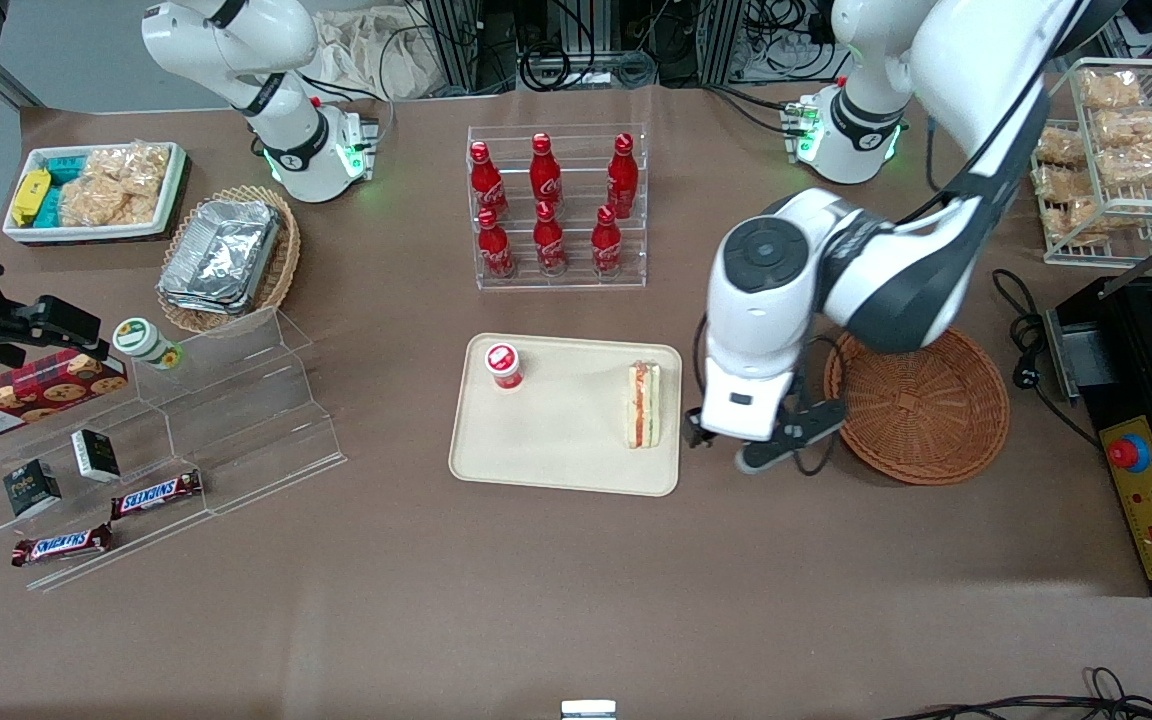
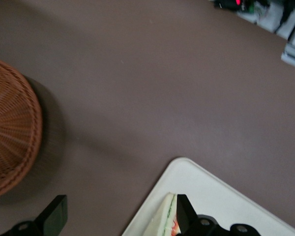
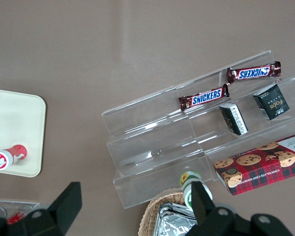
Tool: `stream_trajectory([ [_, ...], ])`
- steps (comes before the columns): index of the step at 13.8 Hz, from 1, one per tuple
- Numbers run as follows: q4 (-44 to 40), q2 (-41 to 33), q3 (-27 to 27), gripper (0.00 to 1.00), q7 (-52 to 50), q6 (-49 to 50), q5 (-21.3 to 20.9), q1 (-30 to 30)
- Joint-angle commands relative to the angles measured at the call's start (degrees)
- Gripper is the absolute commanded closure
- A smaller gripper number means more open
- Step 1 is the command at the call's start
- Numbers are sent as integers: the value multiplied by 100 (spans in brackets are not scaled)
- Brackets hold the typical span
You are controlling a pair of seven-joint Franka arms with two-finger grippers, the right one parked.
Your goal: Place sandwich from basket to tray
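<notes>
The sandwich lies on the cream tray, at the tray's end nearest the basket. The reddish-brown wicker basket stands empty on the table beside the tray, toward the working arm's end. My left gripper hangs over the bare table between tray and basket, open and empty. In the left wrist view the gripper is spread wide. One finger is over the sandwich at the tray's corner, and the basket lies off to the side.
A small red-capped bottle lies on the tray. A clear rack of red cola bottles stands farther from the front camera than the tray. A clear stepped shelf with snacks is toward the parked arm's end. A black control box is beside the basket.
</notes>
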State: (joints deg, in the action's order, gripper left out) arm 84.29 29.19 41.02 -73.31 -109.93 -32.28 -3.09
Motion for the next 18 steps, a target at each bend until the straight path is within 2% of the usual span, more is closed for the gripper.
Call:
stream_trajectory([
  [1,263,-510,-6,0,533,120,475,-305],
  [3,281,-721,-215,0,1219,410,879,-315],
  [6,325,-1204,-1066,0,2588,840,1617,-166],
  [10,649,-1977,-3051,0,4619,1158,2523,607],
  [11,816,-2214,-3369,0,5093,1184,2734,678],
  [15,1116,-2865,-4030,0,6168,1614,2902,749],
  [18,1493,-3392,-4251,0,6416,1685,3026,697],
])
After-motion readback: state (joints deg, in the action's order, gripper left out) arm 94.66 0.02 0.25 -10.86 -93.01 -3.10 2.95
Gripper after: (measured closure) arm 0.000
